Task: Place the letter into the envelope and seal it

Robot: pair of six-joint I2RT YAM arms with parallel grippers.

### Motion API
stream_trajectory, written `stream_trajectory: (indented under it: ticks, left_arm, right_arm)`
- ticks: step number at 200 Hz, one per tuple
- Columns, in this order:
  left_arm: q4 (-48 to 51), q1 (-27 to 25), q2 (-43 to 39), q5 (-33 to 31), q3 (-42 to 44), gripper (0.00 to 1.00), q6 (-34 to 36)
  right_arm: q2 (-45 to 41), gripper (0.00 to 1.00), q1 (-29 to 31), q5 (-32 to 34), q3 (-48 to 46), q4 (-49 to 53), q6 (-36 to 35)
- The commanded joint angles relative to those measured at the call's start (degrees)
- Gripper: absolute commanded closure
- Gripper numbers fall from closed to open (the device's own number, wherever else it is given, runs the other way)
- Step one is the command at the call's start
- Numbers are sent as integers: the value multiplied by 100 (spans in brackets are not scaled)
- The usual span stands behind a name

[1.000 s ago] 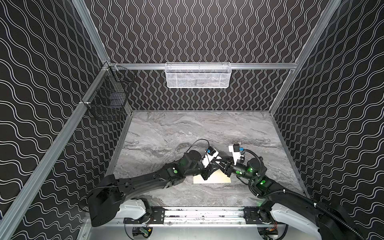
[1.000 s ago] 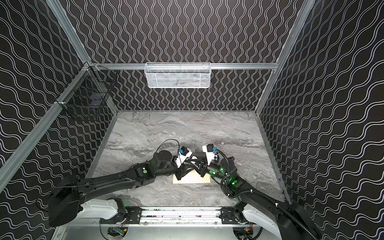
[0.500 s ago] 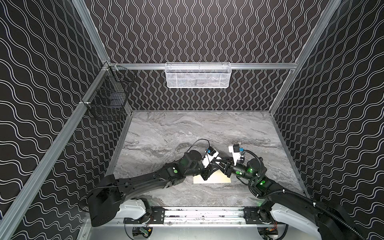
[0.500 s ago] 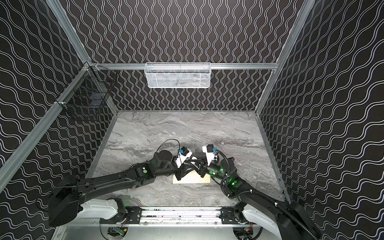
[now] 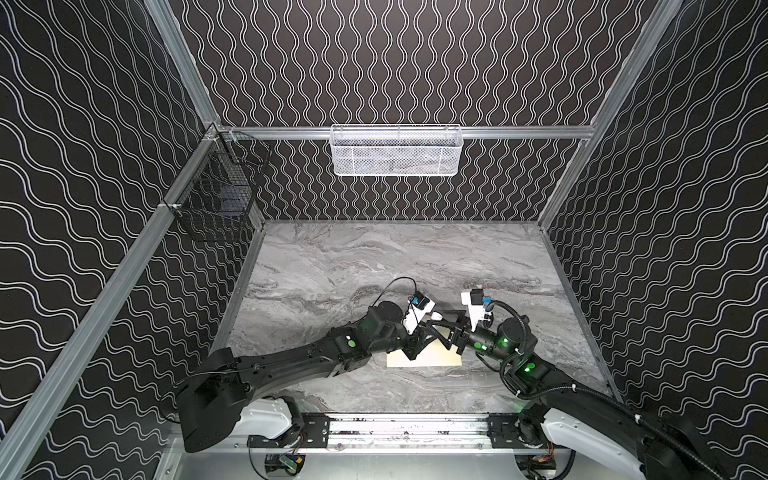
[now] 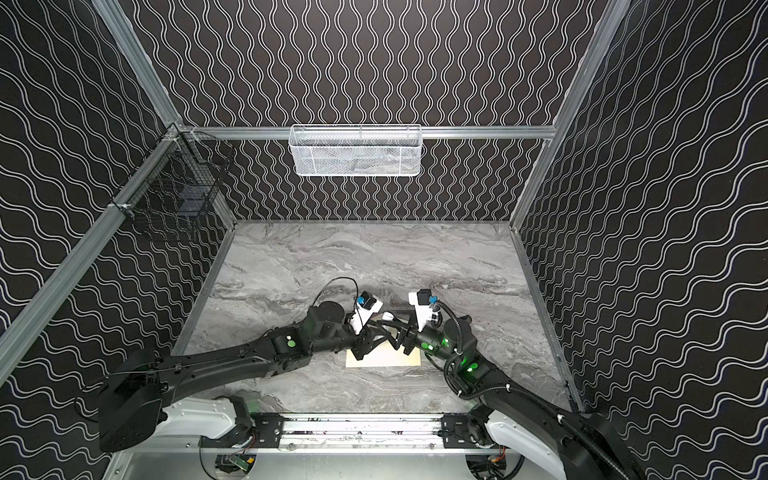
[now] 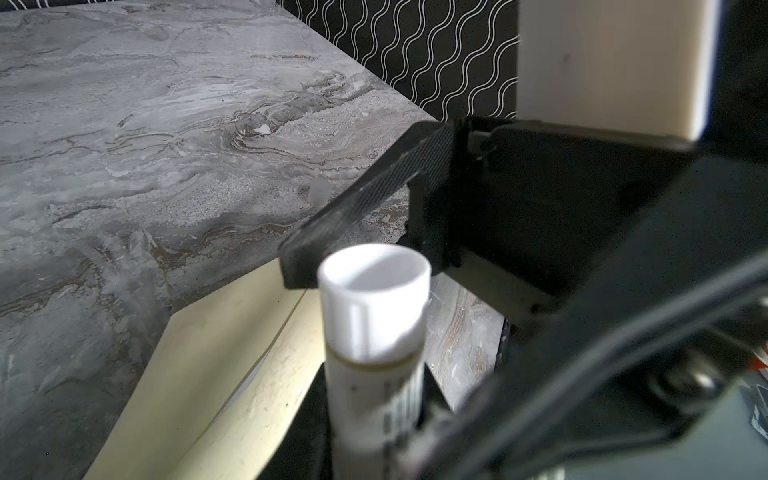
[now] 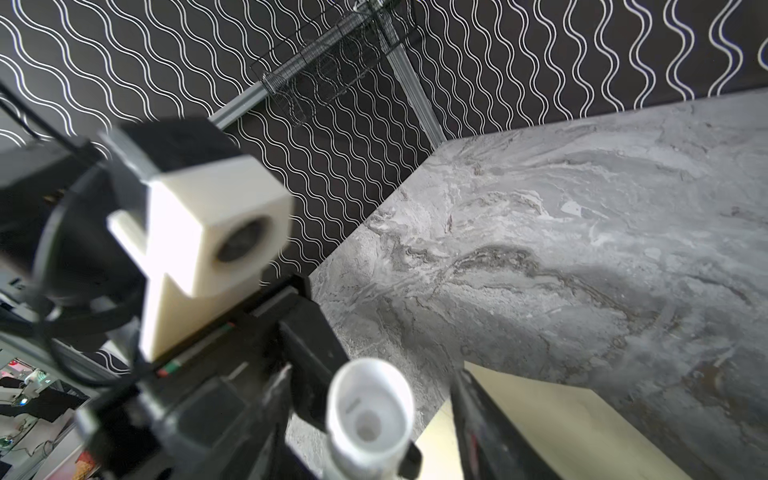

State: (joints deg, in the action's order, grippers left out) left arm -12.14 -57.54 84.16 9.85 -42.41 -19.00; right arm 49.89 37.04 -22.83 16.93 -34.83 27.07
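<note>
Currently left gripper [image 7: 374, 436] clamps the white stick [image 7: 374, 299]; right gripper [image 8: 374, 415] is spread, jaws either side of its cap. Under both, the envelope [image 5: 424, 360] lies flat on the table [image 5: 332, 270], lower centre in both top views.

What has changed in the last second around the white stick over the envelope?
The right gripper has opened, letting go of the end of the white stick; its fingers now stand clear on either side. The left gripper still grips the stick's body, neither arm has visibly moved, and the envelope lies flat as before.
</note>
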Motion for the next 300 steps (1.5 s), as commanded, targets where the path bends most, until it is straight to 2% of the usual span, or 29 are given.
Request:
stream_trajectory:
  ticks: [1, 22, 42, 74, 117, 157, 196, 224, 300]
  left_arm:
    - [-133, 103, -102, -46, 135, 89, -140]
    - [-97, 302, -247, 62, 339, 89, -270]
    - [-25, 439, -401, 167, 549, 89, -356]
    - [183, 536, -606, 123, 924, 89, -428]
    - [212, 680, -908, 59, 1396, 88, -571]
    - [-48, 709, -742, 194, 1637, 89, -762]
    - [-93, 713, -806, 150, 1812, 89, -799]
    - [-131, 718, -686, 132, 1877, 89, -781]
    - [-96, 718, -452, 177, 2063, 90, -906]
  right_arm:
    - [-152, 32, -38, 334, 281, 1069, -169]
    - [-52, 32, -71, 1039, 504, 1741, -195]
    - [242, 26, -177, 1266, 725, 2049, -413]
    - [1248, 25, -416, 1686, 1400, 2835, -888]
    - [2470, 24, -825, 978, 2080, 3139, -1100]
    - [3485, 22, -1155, 330, 2684, 3648, -1316]
    - [4261, 22, -1172, -597, 2995, 3890, -1435]
    - [4361, 26, -1173, -911, 2948, 3980, -1468]
    - [3940, 32, -1173, -1393, 2373, 3702, -1232]
